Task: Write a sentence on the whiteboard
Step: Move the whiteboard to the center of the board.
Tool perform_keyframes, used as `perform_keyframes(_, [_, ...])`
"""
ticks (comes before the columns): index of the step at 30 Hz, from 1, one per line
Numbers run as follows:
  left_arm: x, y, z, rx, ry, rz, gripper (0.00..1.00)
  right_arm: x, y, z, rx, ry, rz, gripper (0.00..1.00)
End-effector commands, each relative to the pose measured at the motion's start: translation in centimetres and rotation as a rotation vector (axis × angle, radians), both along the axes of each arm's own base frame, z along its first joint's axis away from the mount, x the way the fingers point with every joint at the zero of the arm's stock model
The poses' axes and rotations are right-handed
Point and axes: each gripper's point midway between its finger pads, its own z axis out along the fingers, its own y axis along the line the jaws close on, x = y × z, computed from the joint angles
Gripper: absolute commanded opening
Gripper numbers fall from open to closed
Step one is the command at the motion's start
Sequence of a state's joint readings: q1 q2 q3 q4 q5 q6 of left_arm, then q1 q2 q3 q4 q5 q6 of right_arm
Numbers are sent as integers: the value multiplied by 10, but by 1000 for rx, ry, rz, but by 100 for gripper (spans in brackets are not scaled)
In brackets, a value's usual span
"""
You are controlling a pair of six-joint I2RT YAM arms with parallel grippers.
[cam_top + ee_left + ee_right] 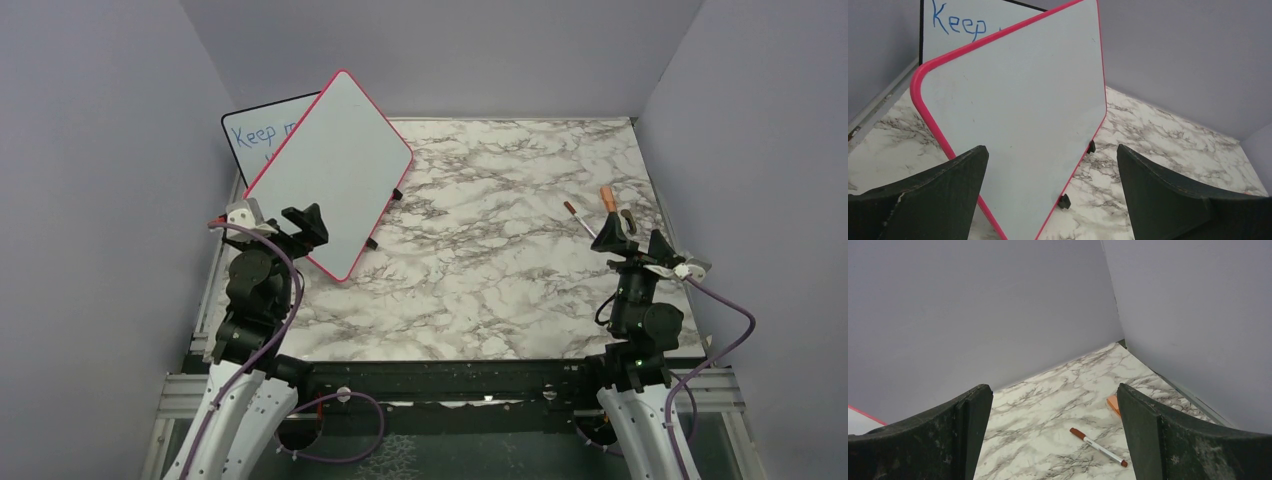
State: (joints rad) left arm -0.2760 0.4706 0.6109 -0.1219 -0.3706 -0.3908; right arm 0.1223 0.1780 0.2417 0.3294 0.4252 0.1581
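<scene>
On table, marker is laid diagonally just ahead of spread, empty R-arm fingers, w/ L-arm fingers, also spread, kept by blank whiteboard.

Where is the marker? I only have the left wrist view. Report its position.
Observer: The marker lies on the marble table, far right, just ahead of the right claw.
Operator: Give me that claw's state.
Observer: Open, holding nothing.
Operator: Report anything else lying by the marker.
Observer: One orange item, a little beyond the marker and apart from it, towards the right wall. I cannot tell what it is.
</scene>
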Motion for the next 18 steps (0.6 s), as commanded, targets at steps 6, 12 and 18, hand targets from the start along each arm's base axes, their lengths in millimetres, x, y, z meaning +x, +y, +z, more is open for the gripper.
perform_keyframes(6, [15, -30, -22, -55, 134, -111, 98, -2, -2, 11, 15, -19, -4, 100])
perform_keyframes(12, [28, -66, -65, -148, 358, -186, 99, -2, 0, 11, 22, -18, 6, 100])
perform_keyframes(18, [30, -98, -94, -220, 516, -184, 99, -4, 1, 13, 27, -26, 11, 100])
